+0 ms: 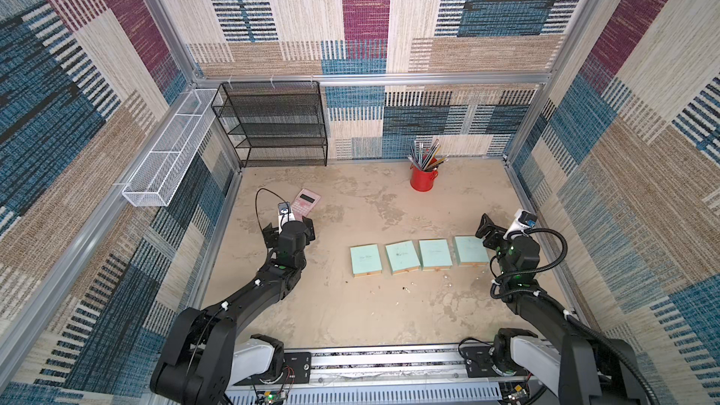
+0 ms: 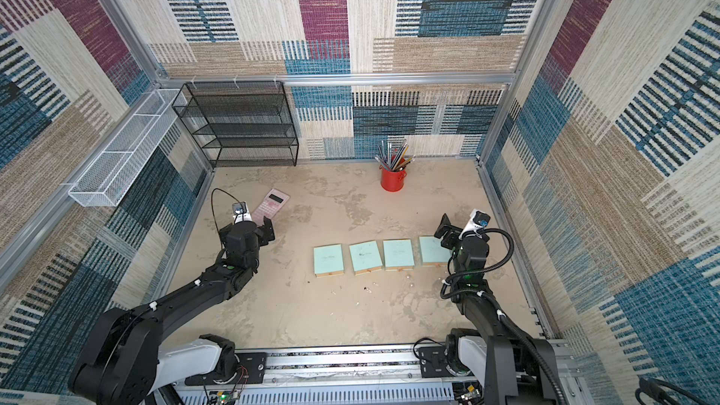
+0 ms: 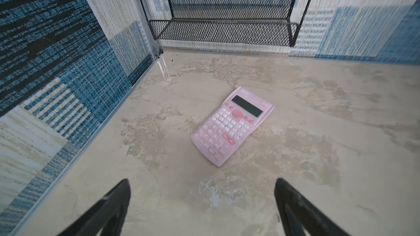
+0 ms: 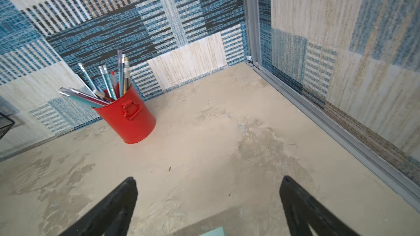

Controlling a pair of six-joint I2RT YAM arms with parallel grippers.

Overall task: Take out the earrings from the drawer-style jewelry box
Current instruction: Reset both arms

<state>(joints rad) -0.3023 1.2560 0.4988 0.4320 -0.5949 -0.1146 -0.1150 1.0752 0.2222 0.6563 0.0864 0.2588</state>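
A beige, mottled tabletop (image 1: pixel 350 317) fills a cell with patterned walls. A black mesh shelf (image 1: pixel 272 122) stands at the back.

Two black robot arms reach in from the near edge. The left arm (image 1: pixel 249 294) ends near the left wall, with its jaws spread wide over bare surface and holding nothing. The right arm (image 1: pixel 545 305) ends at the right side, with its jaws also spread wide and empty.

Four closed mint-green boxes (image 1: pixel 402 257) lie in a row, just beside one another, between the arms. The right arm's wrist hangs over the far corner of the rightmost one. A pink calculator (image 3: pixel 231 128) lies just ahead of the left jaws. A red bucket (image 4: pixel 127 119) of pencils stands near the back wall.

The earrings (image 1: pixel 413 284) show as a few whitish specks, loose on the tabletop just in front of the boxes. Whether others sit inside cannot be told.

Likely risks:
- The right arm could clip the box under it as it lowers or turns, and shove the row.
- A box could slide rather than open if nothing braces it.
- Either arm could sweep the loose specks away, or wide jaws could fail to pinch them.
- Dark crumbs nearby could be mistaken for earrings.
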